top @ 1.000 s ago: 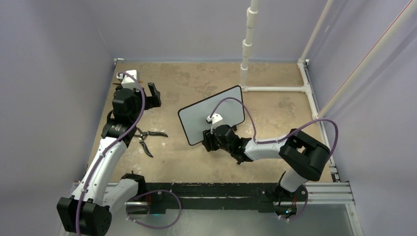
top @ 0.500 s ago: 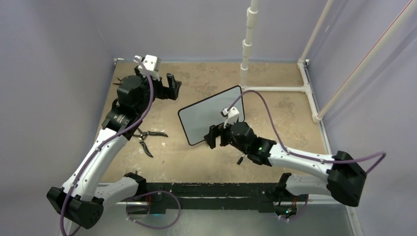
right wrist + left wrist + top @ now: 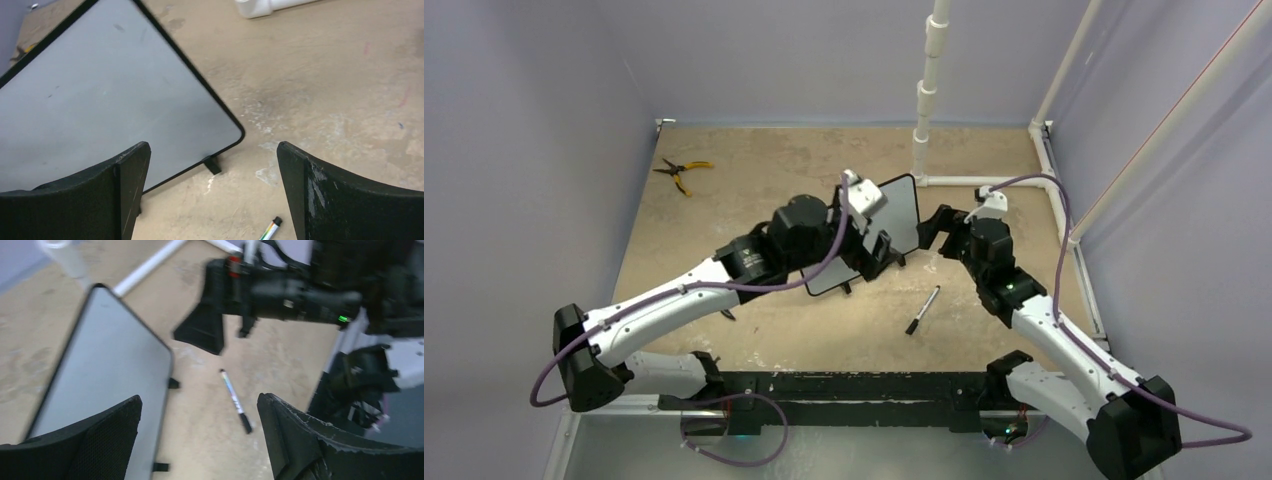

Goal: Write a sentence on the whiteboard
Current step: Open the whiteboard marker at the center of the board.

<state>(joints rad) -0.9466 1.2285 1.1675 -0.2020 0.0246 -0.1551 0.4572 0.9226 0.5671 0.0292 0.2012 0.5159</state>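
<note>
The left arm has swung from the far left corner across to the middle of the desk, and its left pincer now hangs at the near right part of the whiteboard. The right arm has left the board's near side and stretched out to its right, so the right pincer faces the board's right edge. The whiteboard itself has not shifted: it stands tilted on its small feet in the middle of the desk, near the white pipe frame. A marker now lies loose on the desk just in front of the board's near right corner, free of both pincers. With the left arm gone from that corner, yellow-handled pliers show there.

Both pincers stand with jaws wide apart and nothing between them. In the left wrist view the left pincer straddles the whiteboard edge, with the marker beyond. In the right wrist view the right pincer frames the whiteboard corner.

From above, the left arm covers most of the board; only its far right corner and a near strip show. The left wrist view is blurred. Whether a left finger touches the board cannot be told. The marker is cut off at the bottom edge of the right wrist view.
</note>
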